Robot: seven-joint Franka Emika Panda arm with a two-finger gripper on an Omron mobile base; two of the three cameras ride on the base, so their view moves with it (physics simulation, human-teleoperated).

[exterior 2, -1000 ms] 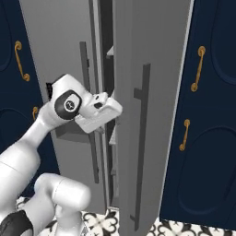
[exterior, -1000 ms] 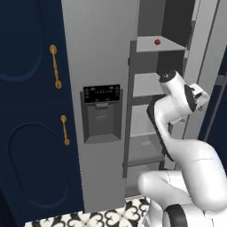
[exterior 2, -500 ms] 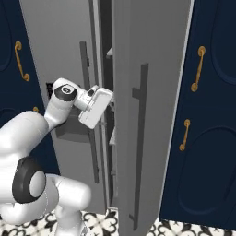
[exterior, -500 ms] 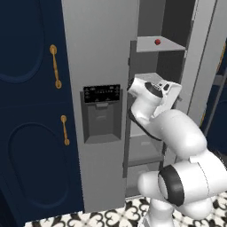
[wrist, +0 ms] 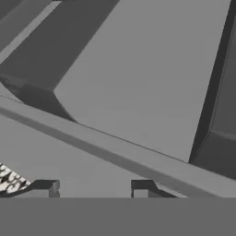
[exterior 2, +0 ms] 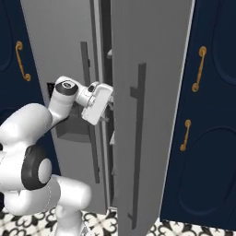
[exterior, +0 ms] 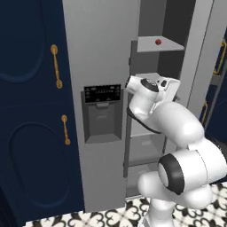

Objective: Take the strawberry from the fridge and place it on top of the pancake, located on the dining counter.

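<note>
matt grey metal fridge (exterior: 97, 53); glossy red strawberry (exterior: 158, 42).

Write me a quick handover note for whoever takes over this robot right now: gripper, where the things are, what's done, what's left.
Gripper: jaws apart, nothing between them; the hand is at the fridge opening, below the strawberry's level.
Strawberry: sitting on the upper shelf inside the fridge, untouched.
Done: right fridge door is partly open and the arm is up at the shelves.
Left: push the door wider, raise the hand to the upper shelf, grasp the strawberry, pull out, carry it to the dining counter and set it on the pancake.
</note>
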